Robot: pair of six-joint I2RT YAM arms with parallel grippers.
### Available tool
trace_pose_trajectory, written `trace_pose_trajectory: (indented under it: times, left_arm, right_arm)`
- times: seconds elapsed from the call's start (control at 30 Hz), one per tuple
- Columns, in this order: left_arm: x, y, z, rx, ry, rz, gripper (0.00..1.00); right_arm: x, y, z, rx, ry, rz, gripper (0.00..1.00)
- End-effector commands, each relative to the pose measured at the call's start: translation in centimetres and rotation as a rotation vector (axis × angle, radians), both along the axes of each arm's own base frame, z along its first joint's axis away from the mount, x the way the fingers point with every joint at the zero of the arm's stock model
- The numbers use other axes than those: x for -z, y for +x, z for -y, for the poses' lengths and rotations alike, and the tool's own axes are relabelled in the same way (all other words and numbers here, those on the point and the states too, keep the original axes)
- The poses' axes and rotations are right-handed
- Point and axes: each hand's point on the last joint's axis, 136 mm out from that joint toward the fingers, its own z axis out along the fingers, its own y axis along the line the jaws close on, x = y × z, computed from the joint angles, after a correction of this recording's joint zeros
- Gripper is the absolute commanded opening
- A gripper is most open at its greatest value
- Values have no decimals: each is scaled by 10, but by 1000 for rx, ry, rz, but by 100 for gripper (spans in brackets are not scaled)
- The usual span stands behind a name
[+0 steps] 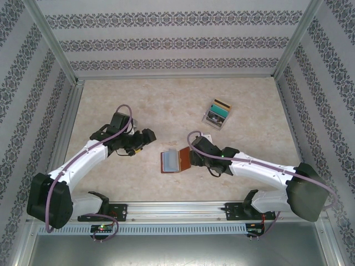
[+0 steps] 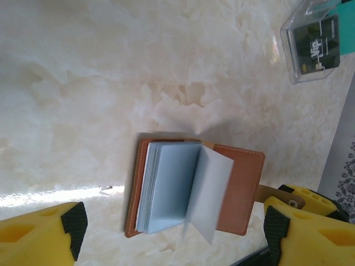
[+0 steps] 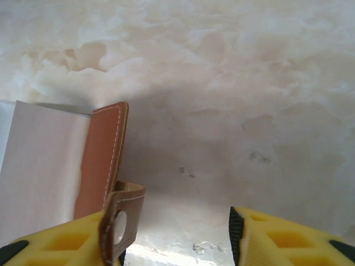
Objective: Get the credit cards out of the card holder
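Resting lower centre, card holder (image 2: 238,188) likely light, floppy; pinching stiff, slick credit cards, hidden, edgewise at pockets (image 2: 172,188); left gripper (image 2: 175,227), right gripper (image 3: 175,233) spread apart.

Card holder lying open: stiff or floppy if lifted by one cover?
Probably floppy: the card holder lies open like a book and one pale inner leaf stands up loose, so the rest would likely swing. It looks thin and light, so a push may just slide it on the smooth table.
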Motion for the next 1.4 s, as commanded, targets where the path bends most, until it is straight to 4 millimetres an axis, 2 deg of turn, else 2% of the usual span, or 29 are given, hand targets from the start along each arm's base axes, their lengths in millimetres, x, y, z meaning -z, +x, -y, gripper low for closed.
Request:
trace_pose_trajectory:
  times: [0.0,0.13,0.27,0.5,0.7,1.0,1.2,1.37]
  left_arm:
    - [2,-2,14,66,-24,29,83]
    - [9,-5,21,89,-24,13,80]
    - [17,-9,30,116,-32,1,75]
    - [32,-14,50,170,-47,-31,65]
    - [45,-15,62,204,-55,-56,60]
    - [70,-18,70,224,-38,-114,59]
    - [85,-22,67,215,2,-151,58]
    - [82,-21,60,192,39,-132,58]
  right_arm:
    - [2,3,-18,-34,40,-35,54]
    - [14,5,-31,-59,38,-80,50]
    - [25,6,-30,-46,6,-105,28]
    - [53,-2,-22,-29,-57,-177,3]
    - [61,-5,-22,-24,-58,-195,0]
    - [60,-4,-24,-23,-45,-192,0]
    - [60,-5,-23,-22,-43,-193,0]
    - [61,-5,-23,-17,-41,-193,0]
